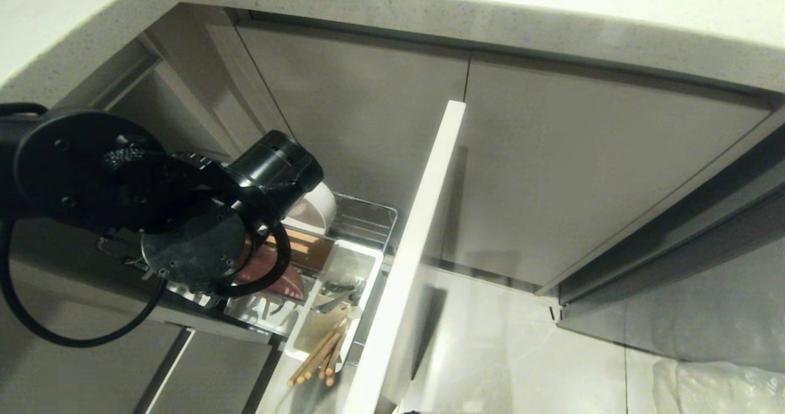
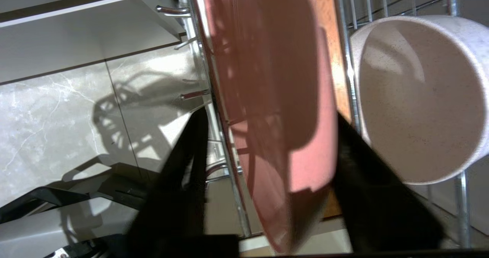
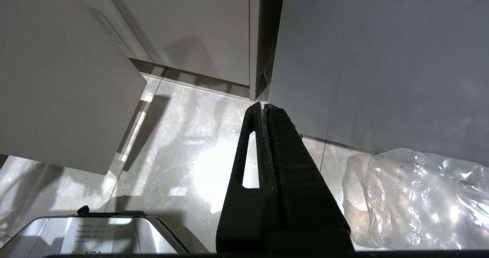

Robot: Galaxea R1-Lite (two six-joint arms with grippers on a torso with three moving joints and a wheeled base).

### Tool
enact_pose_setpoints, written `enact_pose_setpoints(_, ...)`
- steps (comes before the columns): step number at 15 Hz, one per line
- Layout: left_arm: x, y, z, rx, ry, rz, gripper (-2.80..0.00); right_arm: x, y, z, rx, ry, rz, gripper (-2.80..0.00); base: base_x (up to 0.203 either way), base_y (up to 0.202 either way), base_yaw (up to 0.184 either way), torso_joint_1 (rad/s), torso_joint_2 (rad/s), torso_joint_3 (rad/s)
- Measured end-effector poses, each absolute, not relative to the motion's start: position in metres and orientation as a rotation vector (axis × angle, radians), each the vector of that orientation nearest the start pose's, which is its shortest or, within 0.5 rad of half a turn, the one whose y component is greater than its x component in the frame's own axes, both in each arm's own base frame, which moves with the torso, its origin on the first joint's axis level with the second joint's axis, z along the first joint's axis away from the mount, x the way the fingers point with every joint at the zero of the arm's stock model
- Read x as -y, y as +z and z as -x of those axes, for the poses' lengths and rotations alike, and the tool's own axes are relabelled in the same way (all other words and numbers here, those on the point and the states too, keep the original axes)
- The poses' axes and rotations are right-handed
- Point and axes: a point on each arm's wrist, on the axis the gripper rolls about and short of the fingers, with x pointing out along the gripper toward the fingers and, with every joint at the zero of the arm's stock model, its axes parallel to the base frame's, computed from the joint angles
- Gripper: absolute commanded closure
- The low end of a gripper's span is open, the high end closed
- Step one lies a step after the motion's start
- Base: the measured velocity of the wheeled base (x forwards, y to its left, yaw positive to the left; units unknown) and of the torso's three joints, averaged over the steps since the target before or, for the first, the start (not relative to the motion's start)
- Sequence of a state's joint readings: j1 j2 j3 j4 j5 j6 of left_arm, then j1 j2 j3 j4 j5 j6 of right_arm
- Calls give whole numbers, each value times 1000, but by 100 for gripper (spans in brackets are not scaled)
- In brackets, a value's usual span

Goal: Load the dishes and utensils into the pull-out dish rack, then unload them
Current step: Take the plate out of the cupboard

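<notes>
Looking down from the head view, the pulled-out dish rack (image 1: 368, 218) sits low beside its pale front panel (image 1: 417, 248), and the left arm reaches over it so that the wrist hides most of the basket and the left gripper itself. Behind the arm the cream bowl (image 1: 319, 208) stands on edge at the far end, a slice of the pink plate (image 1: 279, 279) shows beneath the wrist, and the white caddy (image 1: 334, 297) near the panel holds the chopsticks (image 1: 319, 356), leaning out over its near end, with a fork (image 1: 337, 300) seemingly lying in it, so the rack looks fully loaded. In the left wrist view the left gripper (image 2: 267, 135) straddles the plate (image 2: 275, 97), 1 finger (image 2: 191, 154) on the outer side by the chrome wire and the other (image 2: 366, 166) on the side facing the bowl (image 2: 420, 97); the jaws sit half-spread around the rim, and whether they already pinch it I cannot tell. The plate stands upright on edge in the rack, which is probably why the gripper comes at its rim from above. In the right wrist view the right gripper (image 3: 263, 109) hangs parked over the tiled floor (image 3: 183, 154), fingers pressed together on nothing, near a crumpled plastic bag (image 3: 416, 197).
</notes>
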State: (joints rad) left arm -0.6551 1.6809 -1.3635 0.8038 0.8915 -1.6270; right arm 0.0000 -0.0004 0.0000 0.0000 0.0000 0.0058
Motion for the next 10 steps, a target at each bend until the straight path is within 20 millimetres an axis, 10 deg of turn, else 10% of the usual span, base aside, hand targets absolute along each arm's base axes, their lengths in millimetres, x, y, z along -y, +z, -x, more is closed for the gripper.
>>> enact_pose_setpoints(10,147,256,-207,-328,669,780,0,0,75,23,0,0,-6,0,0,0,0,0,0,0)
